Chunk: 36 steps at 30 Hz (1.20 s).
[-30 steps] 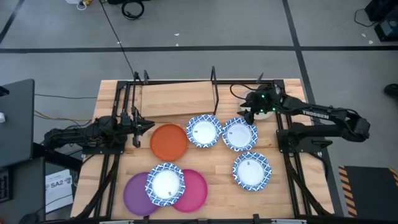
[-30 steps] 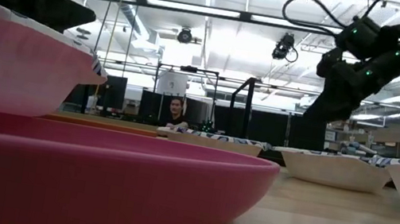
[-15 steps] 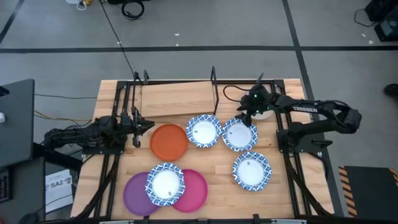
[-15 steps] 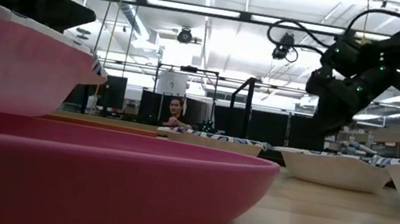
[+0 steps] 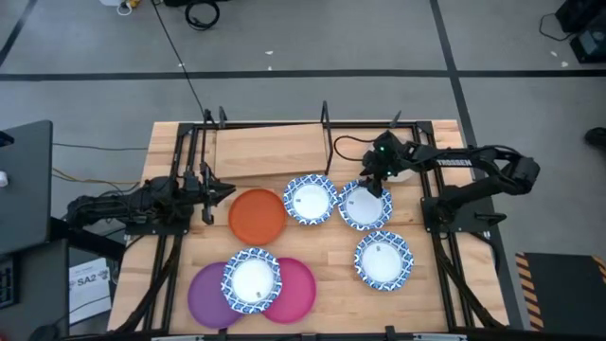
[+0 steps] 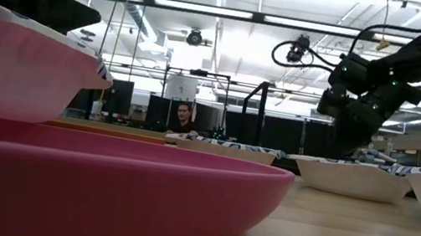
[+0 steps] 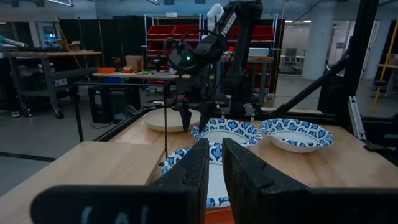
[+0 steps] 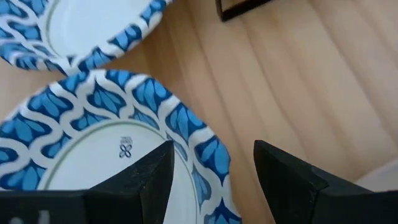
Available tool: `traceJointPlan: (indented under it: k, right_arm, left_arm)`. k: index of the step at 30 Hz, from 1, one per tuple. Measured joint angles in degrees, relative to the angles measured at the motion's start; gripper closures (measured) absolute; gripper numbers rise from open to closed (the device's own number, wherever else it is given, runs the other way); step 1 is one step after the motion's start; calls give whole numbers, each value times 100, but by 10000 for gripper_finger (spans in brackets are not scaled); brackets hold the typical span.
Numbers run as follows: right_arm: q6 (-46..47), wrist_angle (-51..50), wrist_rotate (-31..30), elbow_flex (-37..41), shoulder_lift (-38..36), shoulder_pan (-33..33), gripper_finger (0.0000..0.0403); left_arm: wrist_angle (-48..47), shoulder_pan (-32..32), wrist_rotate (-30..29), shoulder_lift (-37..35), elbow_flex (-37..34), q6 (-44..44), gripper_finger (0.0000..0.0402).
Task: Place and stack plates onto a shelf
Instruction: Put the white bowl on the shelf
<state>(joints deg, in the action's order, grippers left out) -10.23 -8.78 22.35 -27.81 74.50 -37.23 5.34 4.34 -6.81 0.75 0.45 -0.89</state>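
Note:
Three blue-and-white plates lie singly on the table: one (image 5: 311, 199), one (image 5: 365, 204), one (image 5: 383, 259). A fourth (image 5: 252, 278) sits on the overlapping purple plate (image 5: 204, 296) and pink plate (image 5: 298, 289). The orange plate (image 5: 257, 215) lies by my left gripper (image 5: 220, 192), which is shut and waits at the left. A beige plate (image 7: 163, 121) rests on the table. My right gripper (image 8: 211, 174) is open, pointing down over the far rim (image 8: 205, 155) of the right middle plate, one finger over its inside, one outside; I see no touch.
The shelf's black posts (image 5: 325, 123) stand along the far side, close behind my right gripper. Bare wood lies near the table's right near corner (image 5: 426, 303). A person (image 6: 185, 118) sits far off in the room.
My right gripper has come down, ending just above the far rim of the right middle blue-and-white plate. No plate has moved.

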Motion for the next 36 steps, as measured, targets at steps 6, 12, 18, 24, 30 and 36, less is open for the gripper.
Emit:
traceJointPlan:
  k: [6, 12, 18, 24, 30, 36]
  right_arm:
    - [-49, -8, 24, 0, 269, 2, 182]
    - [-51, -21, 26, 2, 316, 4, 216]
    - [-51, -22, 26, 2, 314, 4, 255]
    - [-51, -24, 26, 2, 314, 4, 287]
    - [-49, -24, 55, 2, 312, 4, 320]
    - [-49, -26, 68, 2, 308, 7, 353]
  left_arm:
    - [0, 0, -1, -1, 0, -2, 349]
    - [0, 0, -2, 0, 0, -2, 349]
    - [0, 0, -1, 0, 0, -1, 349]
    - [0, -1, -1, 0, 0, -1, 349]
    - [0, -1, 0, 0, 0, -1, 349]
    - [0, 0, 0, 0, 0, 0, 349]
